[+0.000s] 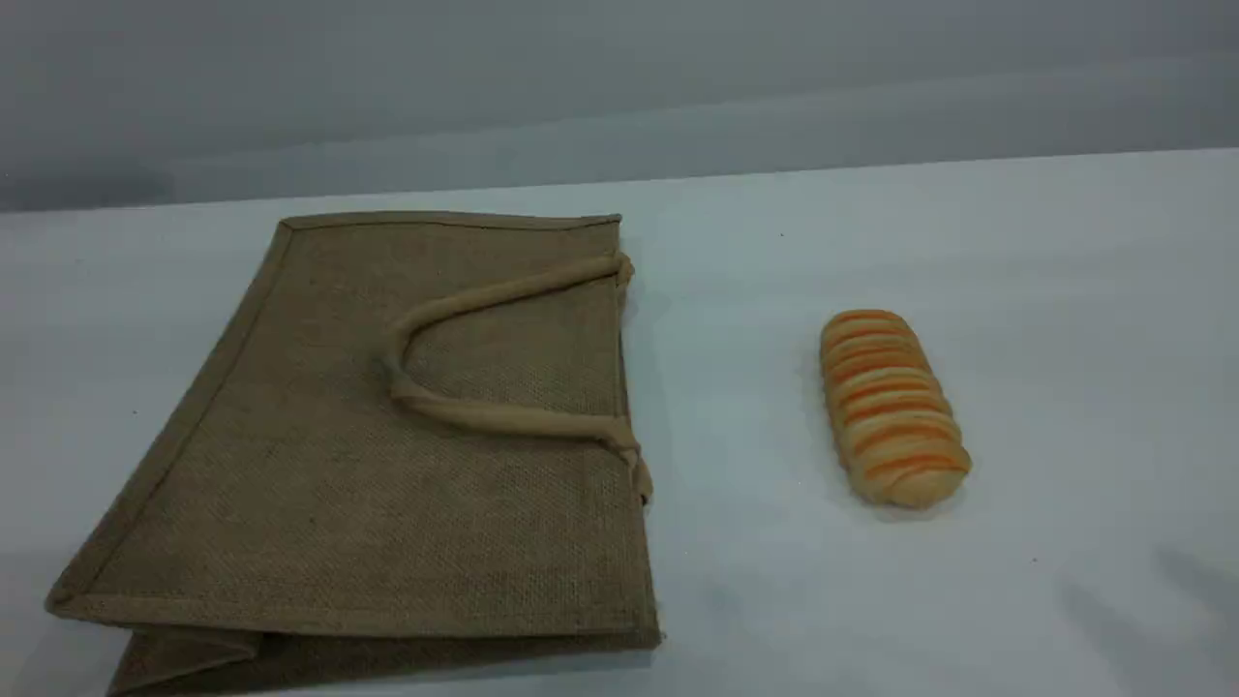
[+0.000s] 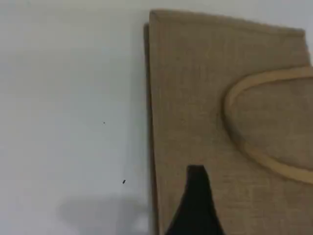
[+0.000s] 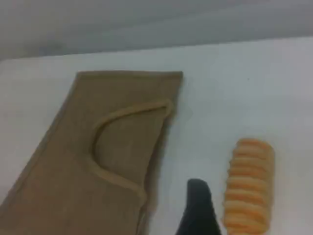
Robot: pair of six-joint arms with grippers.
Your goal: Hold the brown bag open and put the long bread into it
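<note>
The brown bag (image 1: 319,484) lies flat on the left half of the white table, its mouth edge facing right. One beige loop handle (image 1: 503,418) is folded back over its top face. To its right lies the long bread (image 1: 892,407), golden with orange stripes, well apart from the bag. Neither arm shows in the scene view. One dark fingertip (image 2: 196,196) of my left gripper hovers over the bag (image 2: 195,98) near its edge, holding nothing. One dark fingertip (image 3: 198,205) of my right gripper hangs between the bag (image 3: 63,171) and the bread (image 3: 248,186), also holding nothing.
The white table (image 1: 1065,290) runs back to a grey wall. Bare tabletop separates the bag's mouth from the bread and continues to the bread's right. The bag's bottom gusset folds under at the front left corner (image 1: 194,653).
</note>
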